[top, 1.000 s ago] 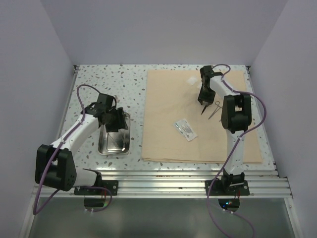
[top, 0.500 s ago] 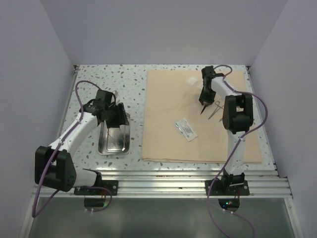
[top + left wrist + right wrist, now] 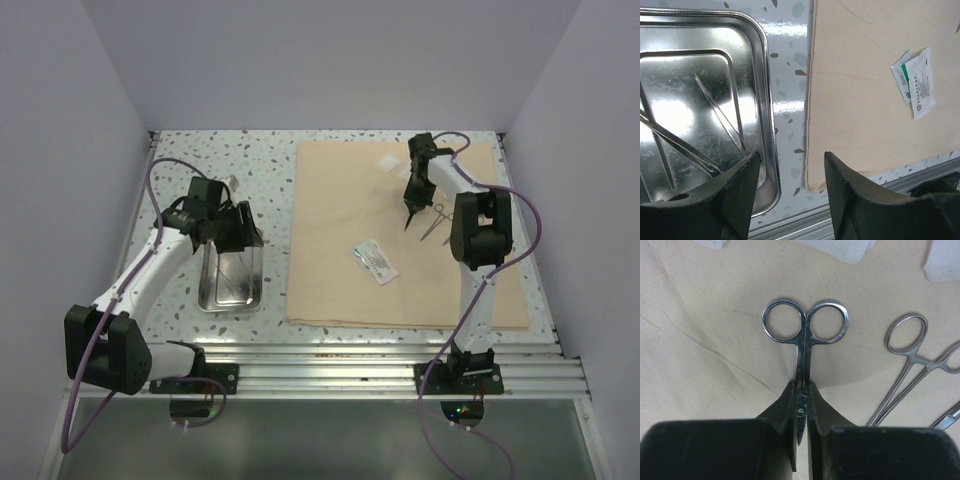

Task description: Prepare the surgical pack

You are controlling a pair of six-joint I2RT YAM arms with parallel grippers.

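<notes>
At eight o'clock the left hand (image 3: 790, 162) hung wide apart over the tray (image 3: 763, 45). Farther, at one o'clock on the cloth (image 3: 335, 275), the right hand (image 3: 801, 390) pinched the scissors (image 3: 803, 360) near their joint. They looked thin, stiff, slippery; gripping there seemed wise.

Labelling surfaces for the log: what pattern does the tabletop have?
The tabletop is white with grey speckles, terrazzo-like; clearest in the left wrist view.

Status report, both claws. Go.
Left claw open, empty, over tray rim. Right claw shut on scissors, at the cloth. Forceps lie beside the scissors, apart.
</notes>
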